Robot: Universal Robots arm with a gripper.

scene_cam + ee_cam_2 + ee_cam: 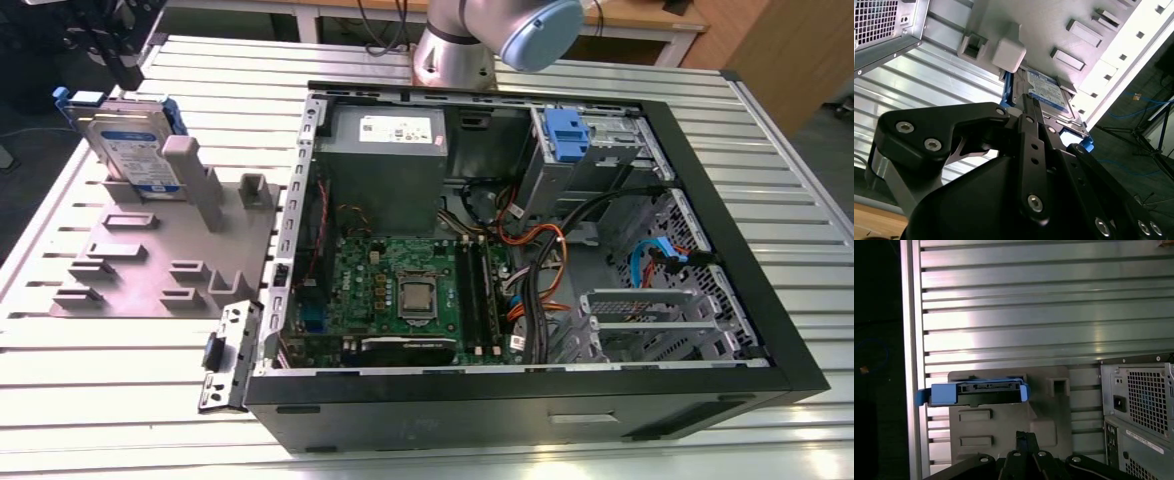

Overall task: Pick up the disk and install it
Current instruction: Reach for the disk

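On the worktop [120, 400]: grey fixture [147, 250] at the exterior view's left, open computer case [534, 400] just beside it toward the exterior view's right.
disk [134, 145]: stands on edge in a slot at the fixture's end toward the exterior view's top left; blue bracket around it, white-and-blue label showing; outside the computer case.
hand [1024, 436]: mine, jaws drawn together, gripping nothing.
hand vs disk: apart, no contact; in both wrist views the disk sits beyond my hand, seated in the fixture.
case inside: motherboard [400, 290] low in the middle, grey power box [387, 160] above it, 1 small blue tab [567, 135] in the drive bay corner, loose cables between.
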